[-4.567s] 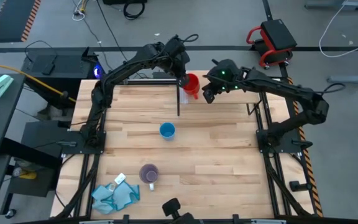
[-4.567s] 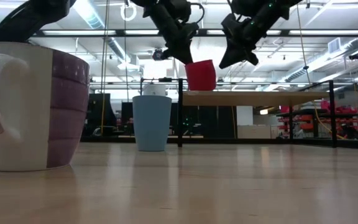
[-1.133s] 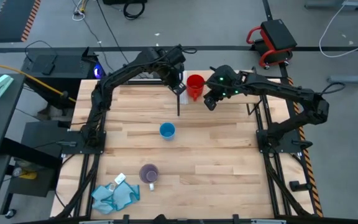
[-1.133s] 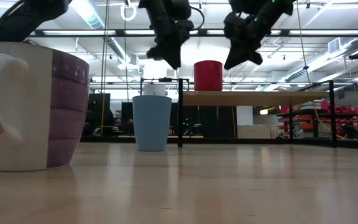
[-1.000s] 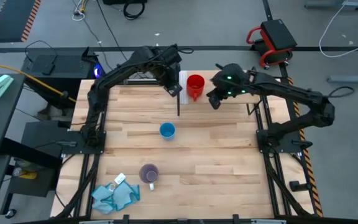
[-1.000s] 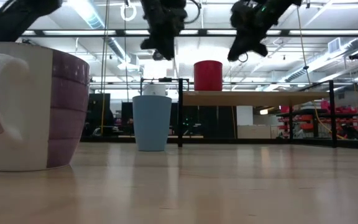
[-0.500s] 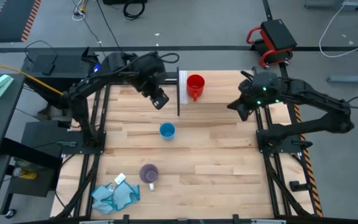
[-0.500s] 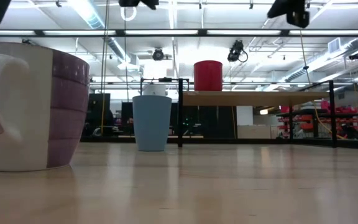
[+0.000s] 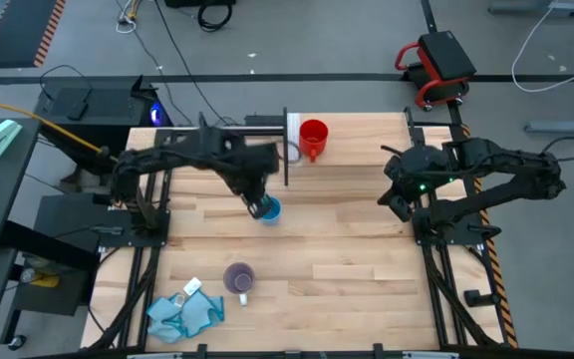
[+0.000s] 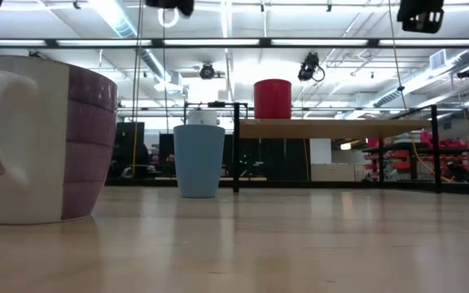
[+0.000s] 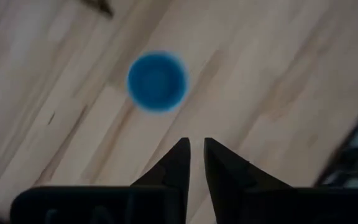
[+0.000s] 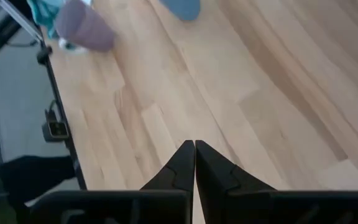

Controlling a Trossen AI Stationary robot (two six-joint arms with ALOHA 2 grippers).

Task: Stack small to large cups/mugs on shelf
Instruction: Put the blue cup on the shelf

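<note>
The red mug (image 9: 313,135) stands upright on the pale shelf (image 9: 362,135), next to its white strip; the low view shows the red mug (image 10: 273,98) on the shelf board (image 10: 332,126). The light-blue cup (image 9: 271,211) stands upright at mid-table. My left gripper (image 9: 259,203) hovers above it, pointing down, and the cup (image 11: 157,81) lies just ahead of its fingertips. That left gripper (image 11: 196,148) is open by a narrow gap and holds nothing. The purple mug (image 9: 239,277) stands near the front edge. My right gripper (image 9: 394,195) hangs at the table's right side, and the right gripper (image 12: 195,149) is shut and empty.
A teal cloth (image 9: 183,311) lies crumpled at the near left corner. The shelf's thin dark upright panel (image 9: 285,155) stands just beyond the blue cup. Bare wood lies between the cup and the right arm.
My left gripper has left the shelf beside the red mug and swung toward the near edge, ending over the blue cup. My right gripper has drawn back from the shelf toward the table's right edge. The red mug was tilted at my left gripper's fingers and now stands upright on the shelf.
</note>
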